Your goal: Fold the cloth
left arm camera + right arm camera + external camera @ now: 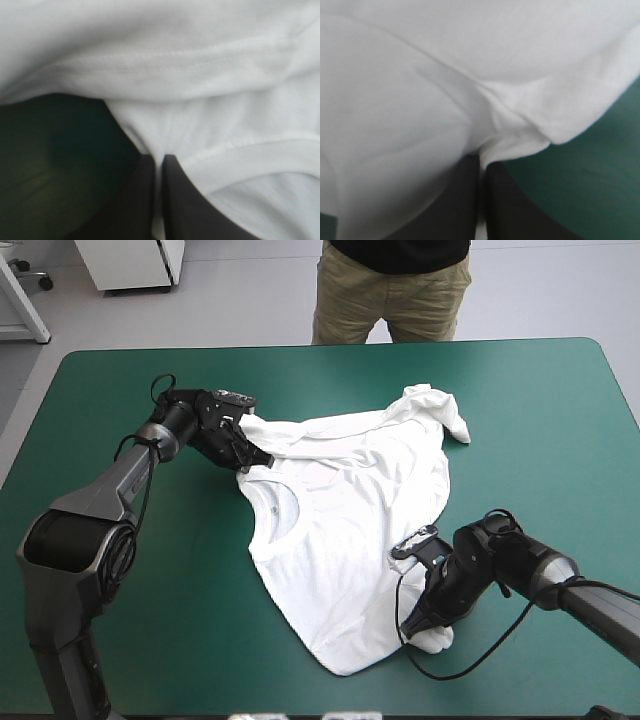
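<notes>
Early in the job, judging by the lie of things — no fold laid over yet, no tidy bundle. Done so far, it seems: T-shirt (340,530) spread mostly open on the teal-green cover (120,620) and gripped at two places. Left to do: flatten the bunched far part, bring the halves together, finish the bundle.

Pinched by the left gripper (248,454) at a shoulder edge, black fingers all but together, with a hemmed seam clamped between them. Pinched likewise by the right gripper (418,628) at the near corner, fingers closed on a small puckered tuck of fabric, with bare cover just beside them.

Looks white, short-sleeved, thin and limp. Runs as one slanted sheet between the two grips, fairly smooth through the middle, with the neck ring just beside the left jaws. Bunches into ridges and a twisted sleeve well beyond both grips, toward the table's far edge. Rests on the cover throughout, as far as can be told — not lifted.
</notes>
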Robot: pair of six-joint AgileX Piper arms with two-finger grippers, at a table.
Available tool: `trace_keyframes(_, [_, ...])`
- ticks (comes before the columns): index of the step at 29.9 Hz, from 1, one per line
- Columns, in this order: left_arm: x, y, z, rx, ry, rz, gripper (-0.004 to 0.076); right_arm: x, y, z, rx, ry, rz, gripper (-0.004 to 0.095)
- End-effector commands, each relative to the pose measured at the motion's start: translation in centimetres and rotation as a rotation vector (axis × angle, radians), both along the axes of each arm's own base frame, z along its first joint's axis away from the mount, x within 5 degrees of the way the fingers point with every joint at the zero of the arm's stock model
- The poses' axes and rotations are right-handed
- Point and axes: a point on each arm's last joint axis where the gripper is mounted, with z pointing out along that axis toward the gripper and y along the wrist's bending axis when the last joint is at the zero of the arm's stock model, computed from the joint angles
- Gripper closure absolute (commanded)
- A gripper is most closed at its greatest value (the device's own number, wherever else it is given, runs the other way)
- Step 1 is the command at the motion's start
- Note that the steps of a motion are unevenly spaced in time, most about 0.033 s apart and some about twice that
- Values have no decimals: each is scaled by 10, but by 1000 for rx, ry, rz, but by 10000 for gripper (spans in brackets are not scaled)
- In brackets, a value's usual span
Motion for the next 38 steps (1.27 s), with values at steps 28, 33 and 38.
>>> trace_keyframes(28, [-309,81,454,-255,-1511,33,733,-114,-106,460,629,-1719,-127,908])
trace_keyframes(33, [-382,98,474,-294,-1738,37,733,-155,-125,474,725,-1756,-68,906])
trace_keyframes(38, [-408,104,476,-276,-1804,37,733,-154,-126,470,682,-1716,-73,906])
